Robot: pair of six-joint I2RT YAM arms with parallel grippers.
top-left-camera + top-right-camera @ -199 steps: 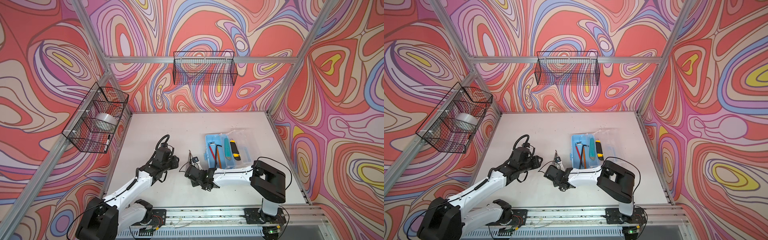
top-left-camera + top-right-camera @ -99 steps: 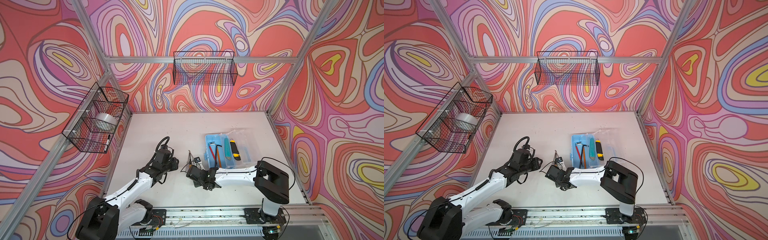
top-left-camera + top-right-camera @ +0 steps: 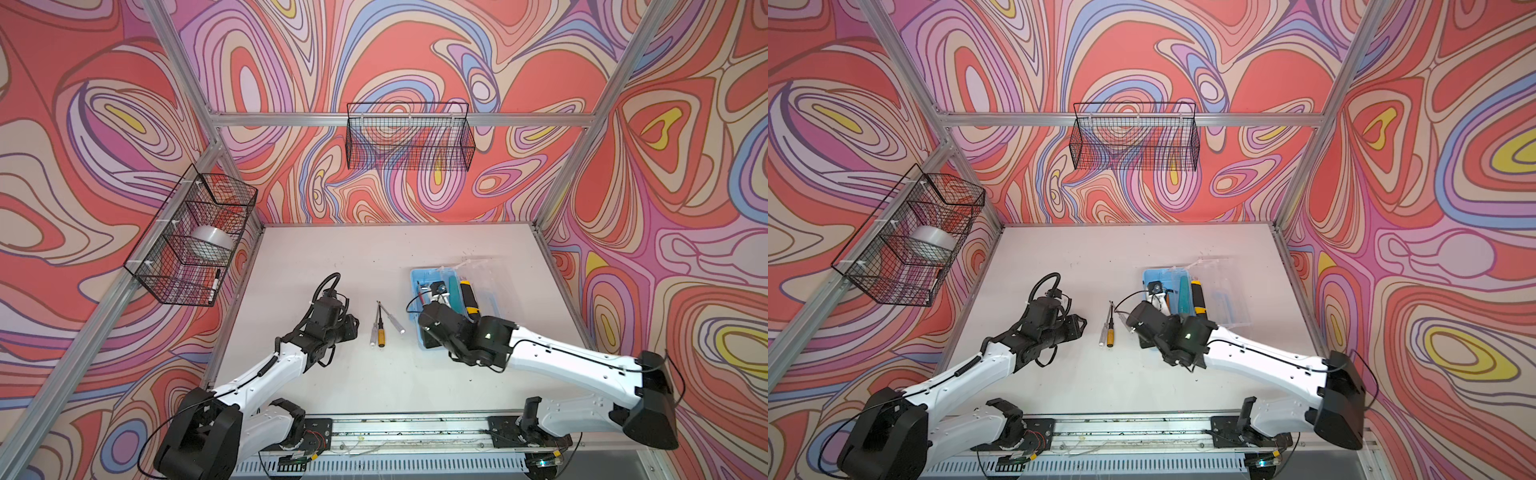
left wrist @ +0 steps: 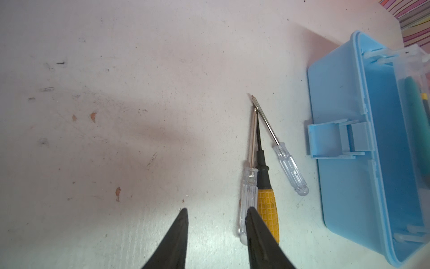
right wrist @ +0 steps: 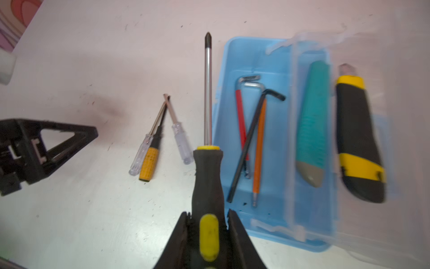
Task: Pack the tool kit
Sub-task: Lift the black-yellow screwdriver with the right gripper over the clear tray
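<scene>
As right end effector (image 5: 207, 212) pinches screwdriver (image 5: 207, 167) beside box (image 5: 246, 58), left end effector (image 4: 216, 209) spread; small screwdrivers (image 4: 267, 209) adjacent

Black wire basket (image 3: 409, 137) at rear; side wire basket (image 3: 174, 282) holding tape roll (image 3: 212, 241), marker (image 3: 215, 282); white tabletop (image 3: 332, 257)

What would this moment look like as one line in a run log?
right gripper: fingers shut on large screwdriver near blue box | left gripper: open, empty, by three small screwdrivers | box: open, hex keys inside
</scene>
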